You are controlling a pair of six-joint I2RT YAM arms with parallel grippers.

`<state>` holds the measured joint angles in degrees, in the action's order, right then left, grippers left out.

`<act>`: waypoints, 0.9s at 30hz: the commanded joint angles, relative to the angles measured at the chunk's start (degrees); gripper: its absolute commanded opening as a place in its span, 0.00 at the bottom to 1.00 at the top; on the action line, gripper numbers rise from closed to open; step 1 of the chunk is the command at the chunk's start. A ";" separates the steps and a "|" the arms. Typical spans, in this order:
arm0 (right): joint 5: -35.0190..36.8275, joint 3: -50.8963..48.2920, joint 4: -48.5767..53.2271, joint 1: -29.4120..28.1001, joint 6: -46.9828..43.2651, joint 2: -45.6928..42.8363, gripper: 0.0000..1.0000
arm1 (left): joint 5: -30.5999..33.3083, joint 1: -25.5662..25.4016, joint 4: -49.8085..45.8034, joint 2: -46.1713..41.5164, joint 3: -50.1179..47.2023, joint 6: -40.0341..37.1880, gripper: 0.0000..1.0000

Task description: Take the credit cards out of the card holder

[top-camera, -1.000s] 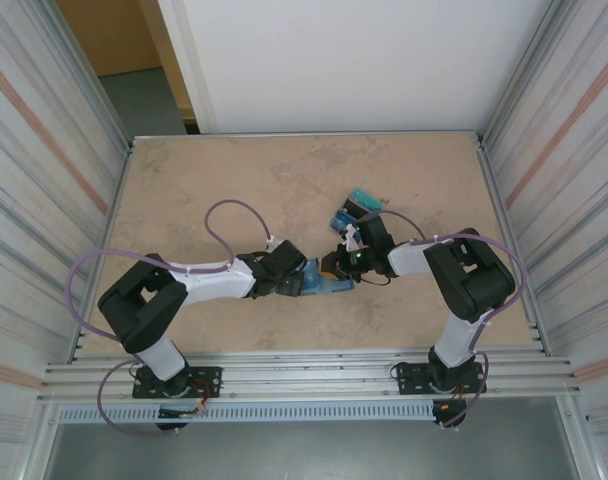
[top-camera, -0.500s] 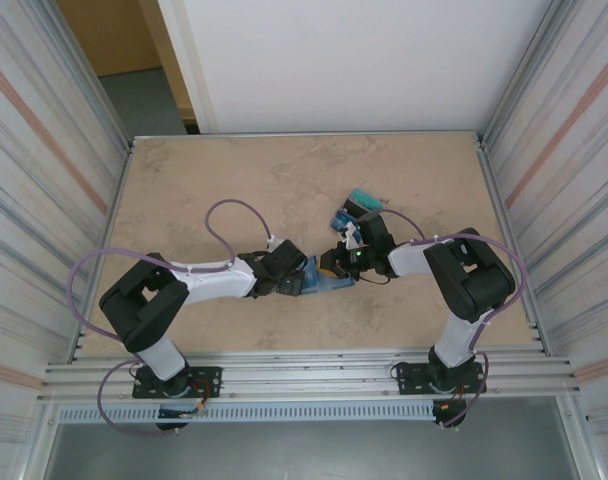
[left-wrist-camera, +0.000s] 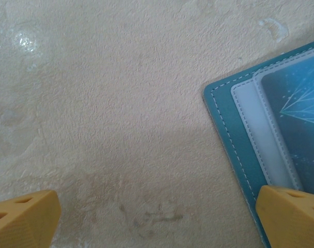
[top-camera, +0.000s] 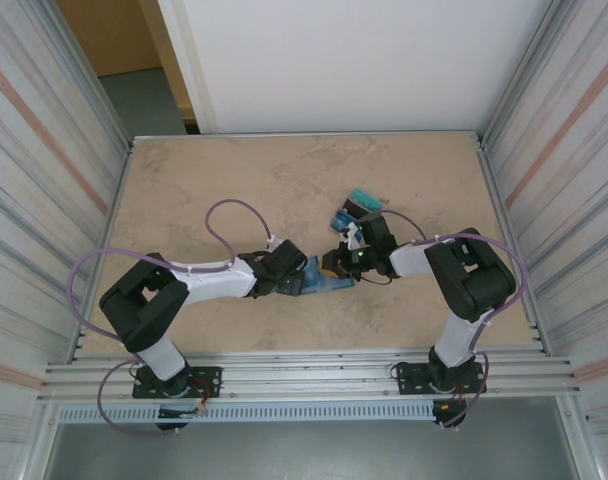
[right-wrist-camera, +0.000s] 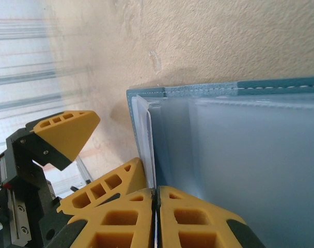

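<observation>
The teal-blue card holder [top-camera: 329,283] lies open on the table between both grippers. In the left wrist view its corner [left-wrist-camera: 221,113] shows a pale lining and a teal credit card [left-wrist-camera: 296,103] in the pocket. My left gripper [top-camera: 296,278] [left-wrist-camera: 157,206] is wide open, its right fingertip [left-wrist-camera: 291,217] over the holder's edge. My right gripper [top-camera: 336,266] [right-wrist-camera: 156,190] is shut on a thin, pale, round-cornered card edge [right-wrist-camera: 148,139] standing up from the holder's frosted pocket [right-wrist-camera: 198,90]. Loose credit cards [top-camera: 356,205] lie behind the right gripper.
The left gripper's yellow fingers [right-wrist-camera: 64,134] stand close to the holder in the right wrist view. Ribbed metal walls [top-camera: 44,170] enclose the table on both sides. A metal rail [top-camera: 304,375] runs along the near edge.
</observation>
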<state>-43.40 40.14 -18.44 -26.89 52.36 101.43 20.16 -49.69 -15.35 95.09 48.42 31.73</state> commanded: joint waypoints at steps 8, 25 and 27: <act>-0.37 -0.83 0.71 1.49 0.08 0.02 0.10 | 1.25 -0.22 -3.89 2.66 -0.10 -0.16 0.99; 1.82 1.09 6.88 0.89 -3.57 -1.00 0.07 | 1.33 0.30 -3.90 0.66 6.76 -4.69 0.99; 1.98 1.17 6.92 0.65 -3.53 -1.05 0.07 | 0.59 0.30 -3.14 1.15 7.61 -5.07 0.99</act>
<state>-42.83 40.16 -13.63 -25.87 50.35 101.43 20.56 -49.58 -18.48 95.26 53.93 28.42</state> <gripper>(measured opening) 0.073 0.987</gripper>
